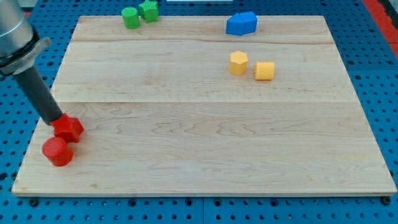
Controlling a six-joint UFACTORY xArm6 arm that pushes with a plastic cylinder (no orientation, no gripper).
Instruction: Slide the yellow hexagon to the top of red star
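The yellow hexagon (pixel 238 63) lies at the upper right of the wooden board (pixel 205 124), with a yellow block (pixel 264 71) just to its right. The red star (pixel 68 128) lies near the board's left edge, low down, with a red cylinder (pixel 57 151) touching it from below-left. My tip (pixel 55 120) rests at the red star's upper left corner, touching or nearly touching it. It is far from the yellow hexagon.
Two green blocks (pixel 130 17) (pixel 148 10) sit side by side at the board's top edge, left of centre. A blue block (pixel 241 23) sits at the top edge, right of centre. A blue pegboard (pixel 373 74) surrounds the board.
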